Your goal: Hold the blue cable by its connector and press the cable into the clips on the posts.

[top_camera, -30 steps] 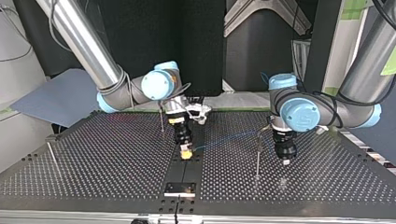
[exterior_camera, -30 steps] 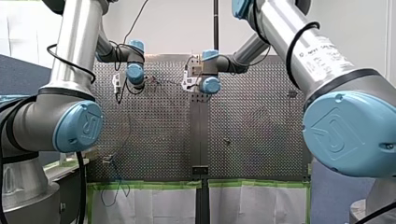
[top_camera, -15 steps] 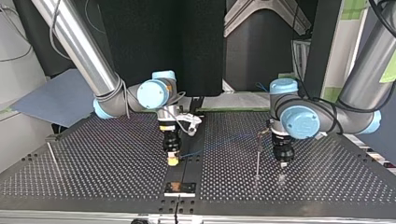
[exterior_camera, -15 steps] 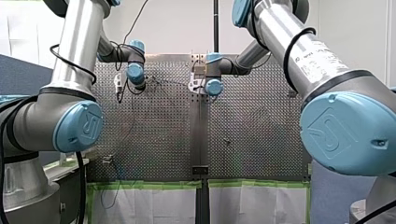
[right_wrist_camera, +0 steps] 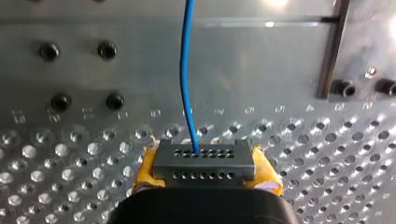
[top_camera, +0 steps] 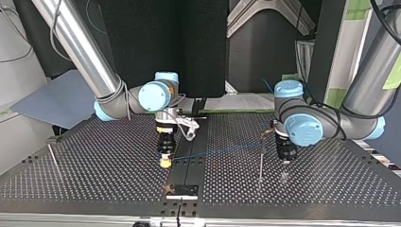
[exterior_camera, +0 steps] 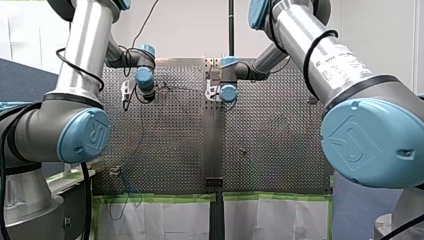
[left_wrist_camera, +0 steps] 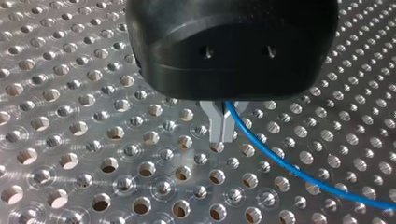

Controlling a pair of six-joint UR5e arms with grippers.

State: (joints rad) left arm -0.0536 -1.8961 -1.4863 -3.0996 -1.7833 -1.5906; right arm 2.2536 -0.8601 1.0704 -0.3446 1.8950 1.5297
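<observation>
In the right wrist view my right gripper (right_wrist_camera: 204,171) is shut on a dark grey connector (right_wrist_camera: 204,161), which sits between its yellow pads (right_wrist_camera: 144,173). The blue cable (right_wrist_camera: 185,70) leaves the connector and runs ahead over the plate. The top view shows my right gripper (top_camera: 165,162) low over the table. From it the cable (top_camera: 217,150) stretches to the thin post (top_camera: 260,158) beside my left gripper (top_camera: 286,160). My left gripper (left_wrist_camera: 222,136) has its metal fingers shut, and the cable (left_wrist_camera: 280,164) comes out at their base. Whether the cable sits in the post's clip is hidden.
Another thin post (top_camera: 52,155) stands near the top view's left edge. A small dark plate (top_camera: 182,190) lies at the table's near edge on the centre strip. The perforated table (top_camera: 331,189) spreads wide around both grippers.
My right gripper has carried the connector toward the top view's left and nearer its camera, drawing the cable out longer. My left gripper has shifted only slightly beside the post.
</observation>
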